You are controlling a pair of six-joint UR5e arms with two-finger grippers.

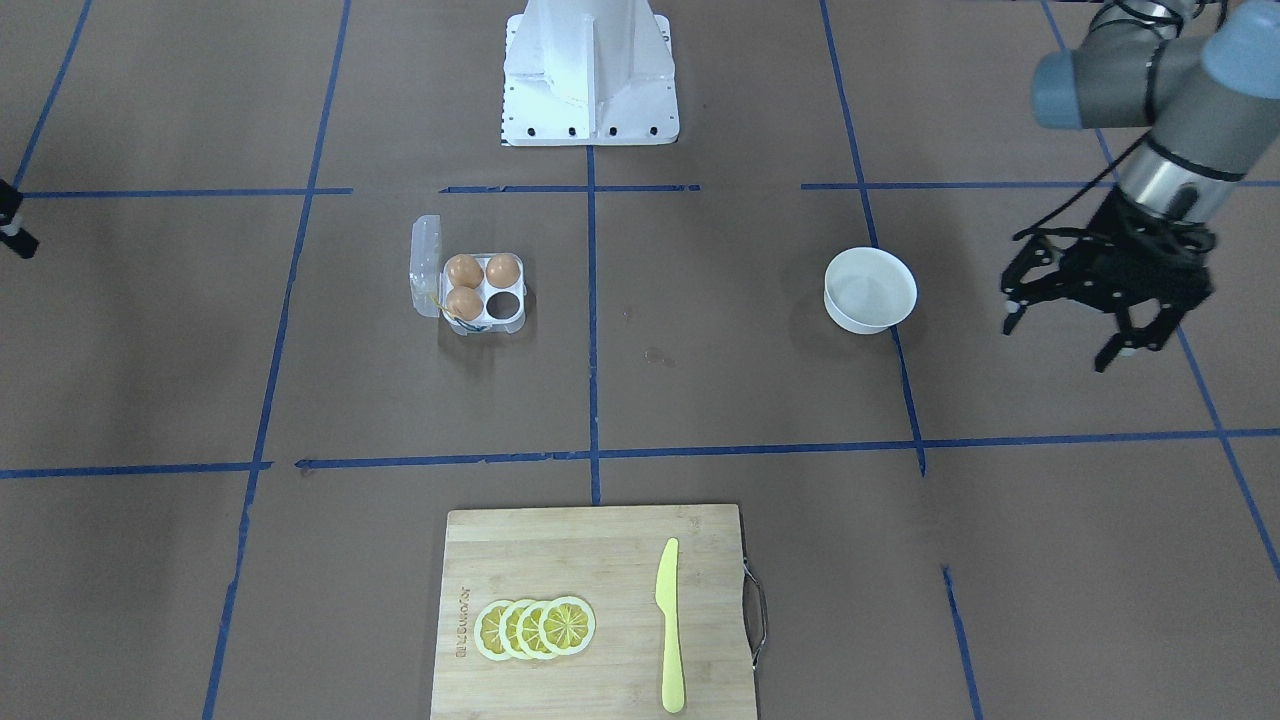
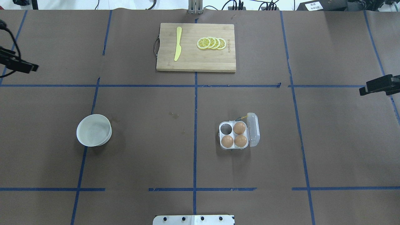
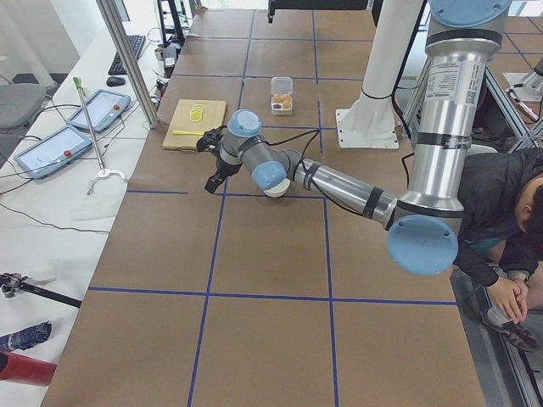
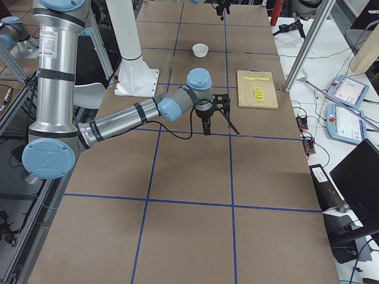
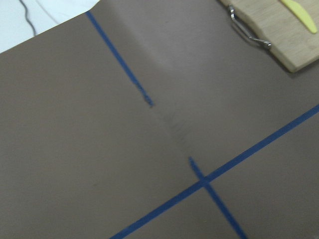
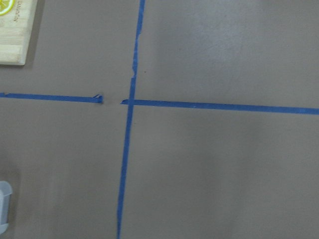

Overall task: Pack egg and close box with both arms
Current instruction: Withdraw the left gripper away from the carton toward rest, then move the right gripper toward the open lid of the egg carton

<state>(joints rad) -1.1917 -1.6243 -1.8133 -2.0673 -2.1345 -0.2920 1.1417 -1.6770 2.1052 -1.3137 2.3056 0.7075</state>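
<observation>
The left tool (image 1: 1057, 345) is held wide, its black claws spread with nothing between them. It hangs over bare surface (image 1: 700, 380) on the outer side of the white bowl (image 1: 862, 318). It is on the move, clear of anything breakable. The right tool (image 4: 222, 130) is held off the opposite side, well apart from the egg carton (image 2: 233, 134). It too is held wide. Only brown surface and blue tape lines are shown in full in the two wrist views, which fits tools held away from the work.

The bowl is seen empty and is set on the robot's left. The egg carton is set on the robot's right of the centre tape line. Its clear lid (image 2: 253, 129) is swung open on the side away from the bowl, so the cells are left reachable from above. Three brown eggs (image 2: 239, 127) are seated in three cells. The fourth cell (image 2: 225, 128), the far one on the bowl's side, is empty.

No loose egg is seen anywhere. The task's egg is therefore judged to be one of the three in the carton, though which one cannot be told. The closing is not yet done.

A bamboo cutting board (image 2: 193, 61) carrying lemon slices (image 2: 212, 43) and a yellow knife (image 2: 178, 43) is placed at the far edge, well apart.
</observation>
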